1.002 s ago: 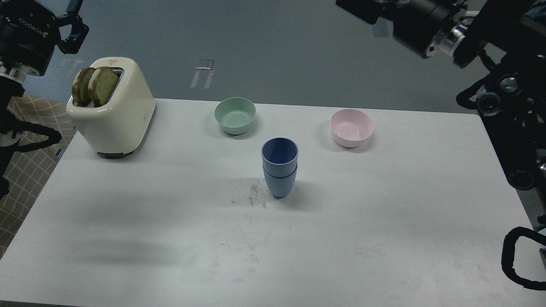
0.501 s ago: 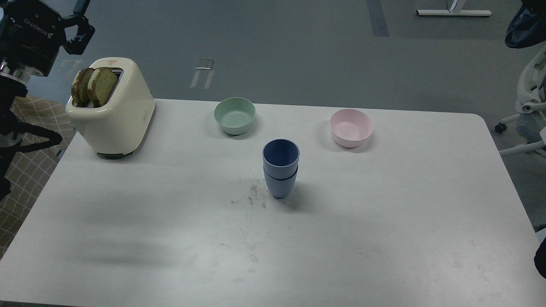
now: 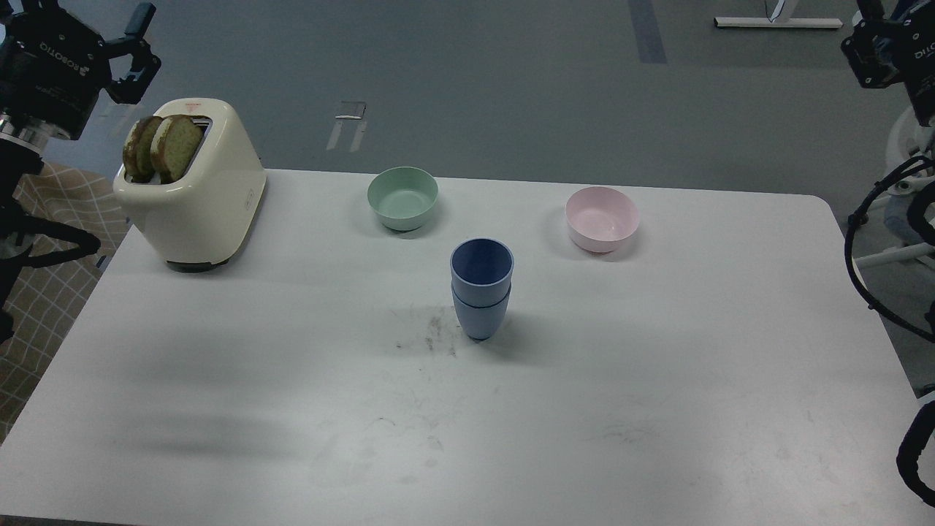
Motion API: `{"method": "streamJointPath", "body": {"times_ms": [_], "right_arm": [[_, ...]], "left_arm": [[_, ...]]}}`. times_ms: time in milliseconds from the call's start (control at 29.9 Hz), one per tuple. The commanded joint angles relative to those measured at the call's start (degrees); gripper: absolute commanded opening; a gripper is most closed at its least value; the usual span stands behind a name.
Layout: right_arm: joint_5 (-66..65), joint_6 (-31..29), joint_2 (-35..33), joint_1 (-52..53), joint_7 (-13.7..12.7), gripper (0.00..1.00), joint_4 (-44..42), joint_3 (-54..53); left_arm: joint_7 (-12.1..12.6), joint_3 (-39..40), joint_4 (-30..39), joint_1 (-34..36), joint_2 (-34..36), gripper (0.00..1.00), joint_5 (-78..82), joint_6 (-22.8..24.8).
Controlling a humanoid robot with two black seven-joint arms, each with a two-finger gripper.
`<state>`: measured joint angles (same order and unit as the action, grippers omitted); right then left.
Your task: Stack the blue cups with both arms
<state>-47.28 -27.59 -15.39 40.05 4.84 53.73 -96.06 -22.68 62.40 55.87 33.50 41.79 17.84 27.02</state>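
The two blue cups (image 3: 481, 288) stand nested, one inside the other, upright near the middle of the white table (image 3: 657, 380). Neither gripper touches them. My left gripper (image 3: 140, 42) is raised at the far upper left, above and behind the toaster, with its fingers apart and nothing between them. My right arm (image 3: 887, 44) shows at the upper right edge, far from the cups. Its end is dark and its fingers cannot be told apart.
A cream toaster (image 3: 197, 190) with two bread slices stands at the table's back left. A mint-green bowl (image 3: 402, 197) and a pink bowl (image 3: 602, 218) sit behind the cups. Black cables (image 3: 869, 256) hang past the table's right edge.
The right arm swung almost out of view from the top right, then came back at the upper right edge. The left gripper shifted slightly. The stacked cups have not moved.
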Motion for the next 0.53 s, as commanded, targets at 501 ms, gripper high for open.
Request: {"method": "streamJointPath", "body": {"times_ms": [501], "right_arm": [[0.3,0.3,0.7,-2.2,0.2,1.0,0.6,-0.8]], "left_arm": [[0.1,-0.3,-0.9,-0.2,-1.1,0.98,0.1,-0.7]]}}
